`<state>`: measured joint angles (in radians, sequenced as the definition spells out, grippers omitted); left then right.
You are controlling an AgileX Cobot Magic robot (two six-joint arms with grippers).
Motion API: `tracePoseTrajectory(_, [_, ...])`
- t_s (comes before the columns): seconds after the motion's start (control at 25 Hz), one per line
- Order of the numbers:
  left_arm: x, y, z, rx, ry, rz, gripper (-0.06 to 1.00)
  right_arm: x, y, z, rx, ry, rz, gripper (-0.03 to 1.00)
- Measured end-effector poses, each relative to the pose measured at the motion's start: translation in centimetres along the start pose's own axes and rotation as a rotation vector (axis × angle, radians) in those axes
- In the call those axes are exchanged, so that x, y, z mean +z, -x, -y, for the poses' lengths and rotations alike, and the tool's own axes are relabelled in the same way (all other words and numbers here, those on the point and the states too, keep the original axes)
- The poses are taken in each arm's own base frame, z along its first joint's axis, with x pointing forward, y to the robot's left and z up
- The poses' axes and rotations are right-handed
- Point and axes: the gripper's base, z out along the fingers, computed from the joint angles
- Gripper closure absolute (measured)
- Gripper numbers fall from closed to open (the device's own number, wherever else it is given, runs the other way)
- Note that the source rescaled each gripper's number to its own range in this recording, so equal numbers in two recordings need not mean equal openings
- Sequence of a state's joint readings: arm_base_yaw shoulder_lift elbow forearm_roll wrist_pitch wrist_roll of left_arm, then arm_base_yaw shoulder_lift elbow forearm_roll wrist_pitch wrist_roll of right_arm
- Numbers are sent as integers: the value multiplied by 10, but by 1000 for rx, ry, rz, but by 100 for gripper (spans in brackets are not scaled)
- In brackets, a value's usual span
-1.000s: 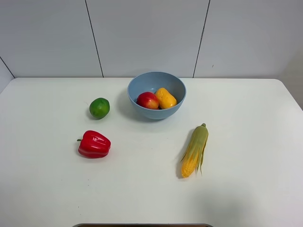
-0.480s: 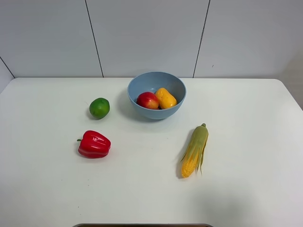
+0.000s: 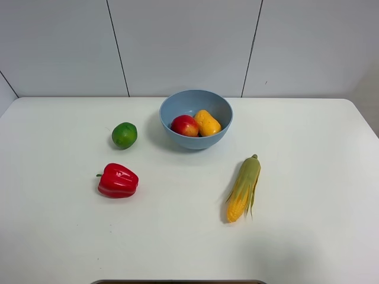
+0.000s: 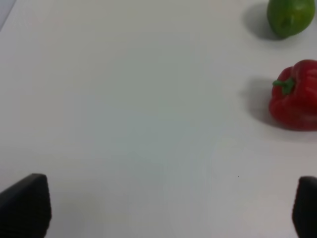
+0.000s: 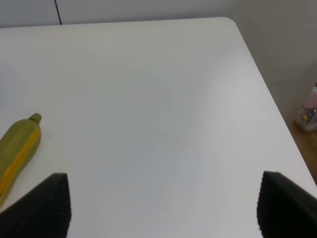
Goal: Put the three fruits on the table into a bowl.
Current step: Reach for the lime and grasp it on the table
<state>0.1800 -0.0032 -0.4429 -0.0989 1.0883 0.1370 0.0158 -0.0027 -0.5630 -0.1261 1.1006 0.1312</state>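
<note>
Lime (image 3: 124,135) lies beside bowl (image 3: 195,142) holding red fruit (image 3: 185,125) and yellow-orange fruit (image 3: 207,122); left gripper (image 4: 164,206) and right gripper (image 5: 162,204) spread wide, empty.

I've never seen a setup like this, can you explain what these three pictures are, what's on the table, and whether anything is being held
It is a two-armed robot. One picture looks down from a high camera; the other two come from cameras on each wrist, showing the fingertips of the left gripper and right gripper, both open and empty. On the white table stands a blue bowl holding a red fruit and a yellow-orange fruit, with a lime, a bell pepper and a corn cob outside it.
</note>
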Motion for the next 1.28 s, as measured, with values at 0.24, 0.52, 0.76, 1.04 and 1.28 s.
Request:
tracePoseTrajectory(0.24, [0, 0, 0, -1, 0, 0, -6, 0, 0, 0, 0, 0, 0, 48])
tracePoseTrajectory(0.52, [1, 26, -2, 12, -9, -43, -6, 0, 0, 0, 0, 0, 0, 48])
tracePoseTrajectory(0.76, [25, 102, -4, 108, -98, -149, -6, 0, 0, 0, 0, 0, 0, 48])
tracePoseTrajectory(1.04, [122, 196, 15, 198, -234, -355, -6, 0, 0, 0, 0, 0, 0, 48])
tracePoseTrajectory(1.28, [217, 239, 58, 286, -326, -488, -6, 0, 0, 0, 0, 0, 0, 48])
